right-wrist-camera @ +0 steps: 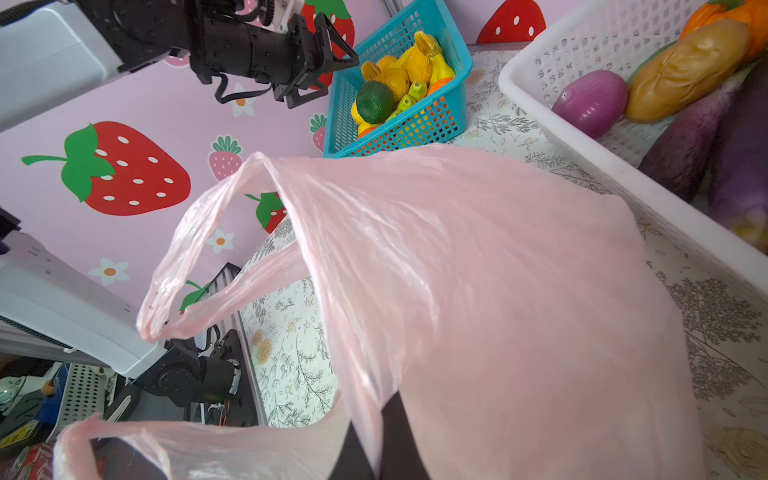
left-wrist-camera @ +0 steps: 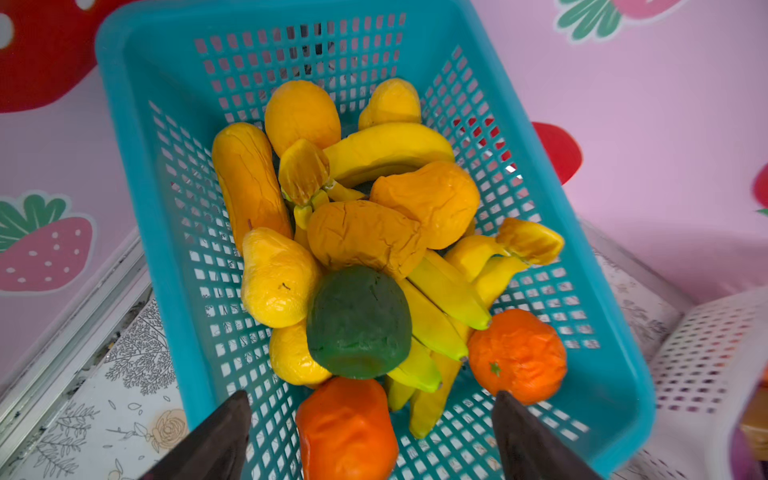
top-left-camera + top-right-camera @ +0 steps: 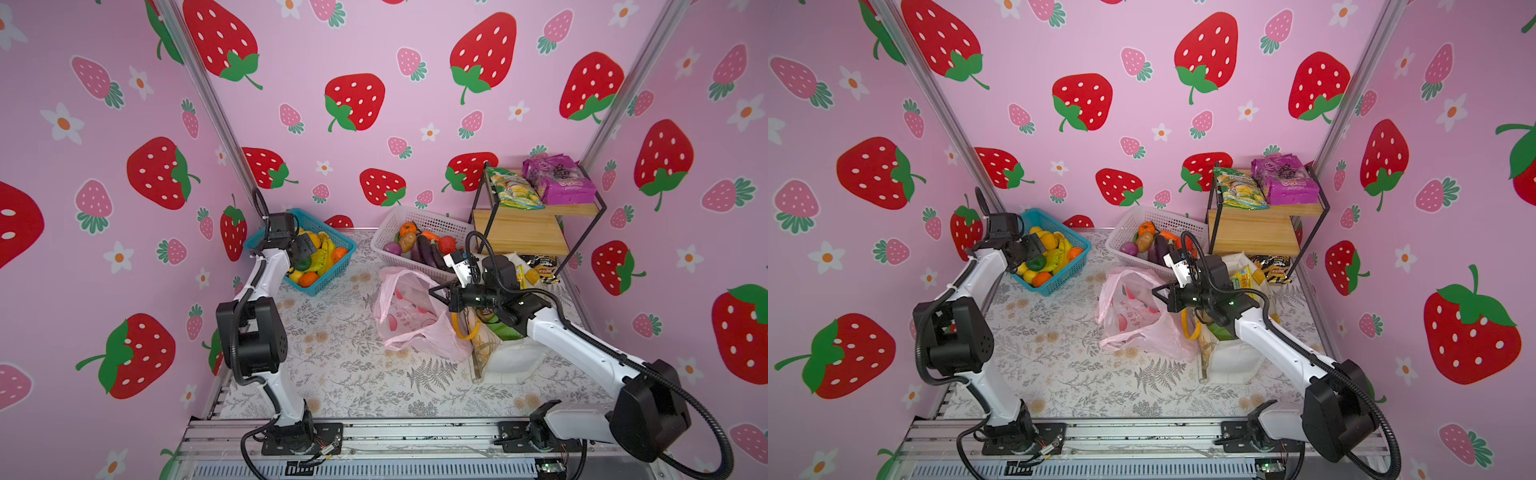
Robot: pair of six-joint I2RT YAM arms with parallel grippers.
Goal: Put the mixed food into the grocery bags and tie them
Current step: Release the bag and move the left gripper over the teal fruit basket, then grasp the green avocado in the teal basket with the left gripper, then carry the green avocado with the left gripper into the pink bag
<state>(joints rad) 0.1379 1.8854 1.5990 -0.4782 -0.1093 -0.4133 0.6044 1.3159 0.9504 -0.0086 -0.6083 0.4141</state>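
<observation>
L tool open above green fruit in blue basket, frame centre. R tool clamps pink bag, mid-frame. Tote seems part-filled; fruit unpacked, bags untied.

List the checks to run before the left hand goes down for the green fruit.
1. Left hand open: ok, fingers spread, nothing between.
2. Green fruit exposed: ok, on top of the pile in the blue basket.
3. Hand centred over it: ok, roughly.
4. Finger room beside it: not ok, a yellow fruit and bananas press against its sides.
5. Right hand gripping the pink bag: ok, shut on its film.
6. Bag mouth wide enough: cannot tell.
</observation>
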